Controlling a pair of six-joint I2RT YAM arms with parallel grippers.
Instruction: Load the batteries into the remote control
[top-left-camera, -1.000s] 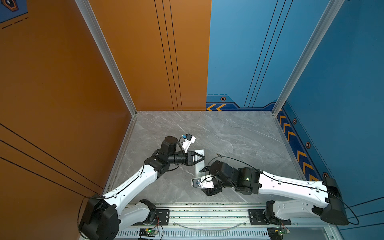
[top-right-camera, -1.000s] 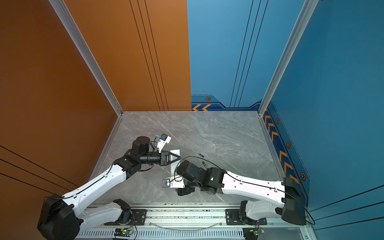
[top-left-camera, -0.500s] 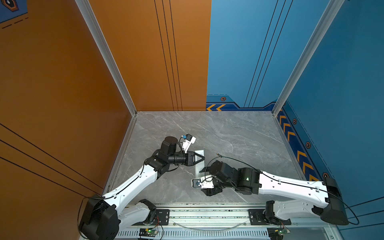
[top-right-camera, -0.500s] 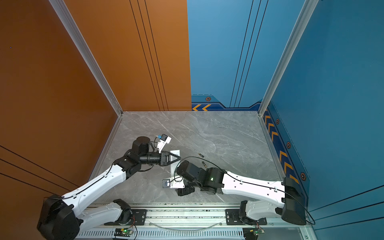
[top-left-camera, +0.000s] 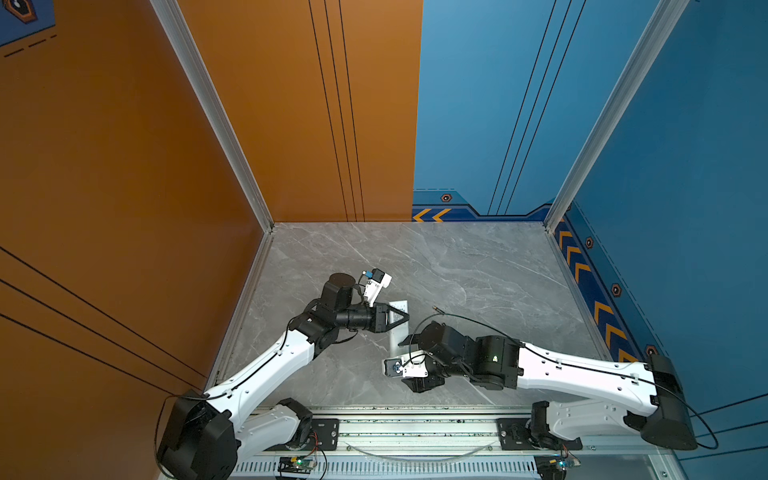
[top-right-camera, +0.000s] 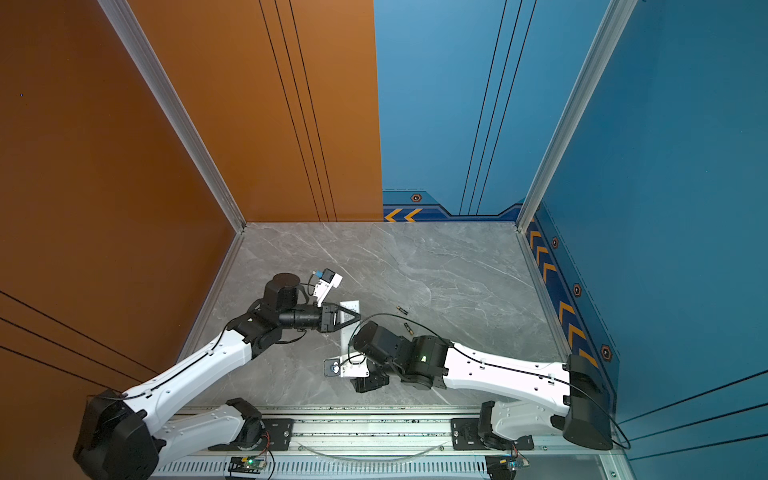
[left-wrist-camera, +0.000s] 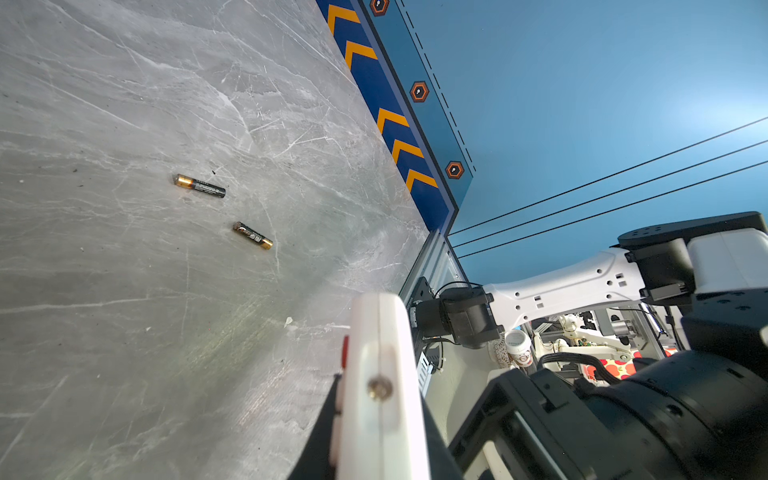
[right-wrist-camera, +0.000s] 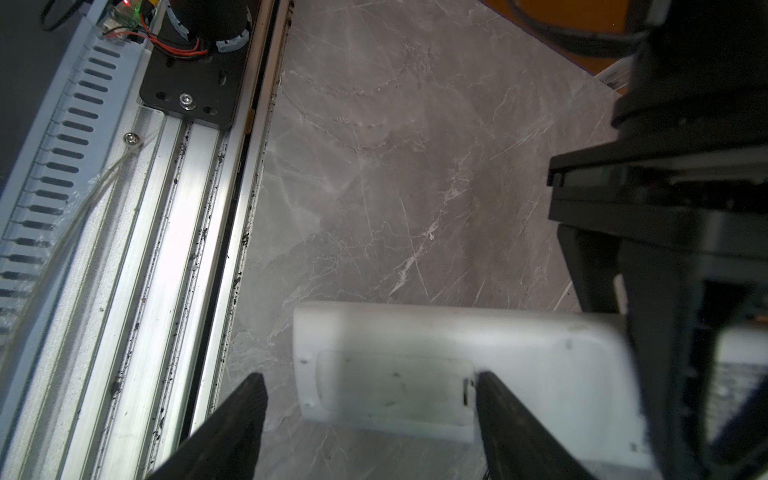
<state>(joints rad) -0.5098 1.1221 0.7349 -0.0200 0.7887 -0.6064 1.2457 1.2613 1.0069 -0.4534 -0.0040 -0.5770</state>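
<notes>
Fingers (right-wrist-camera: 507, 415) of the right gripper (right-wrist-camera: 370, 376) stand apart at lower centre of the right wrist view, spanning the cover end of the long white plastic remote control (right-wrist-camera: 540, 361), whose long axis runs finger to finger. Left gripper (top-left-camera: 403, 318) clamps it. Two black gold-tipped batteries (left-wrist-camera: 199, 186) lie on grey marble table (left-wrist-camera: 124, 311), blue wall (left-wrist-camera: 582, 104) beyond.

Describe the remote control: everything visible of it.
The remote control is a long, slim white plastic bar, clamped in the left gripper's shut jaws. The right wrist view shows its plain back with the rectangular battery cover in place; the right gripper's open jaws straddle that cover, contact unclear. The left wrist view shows its edge, with a red button on the front. Whether it touches the table is unclear.
</notes>
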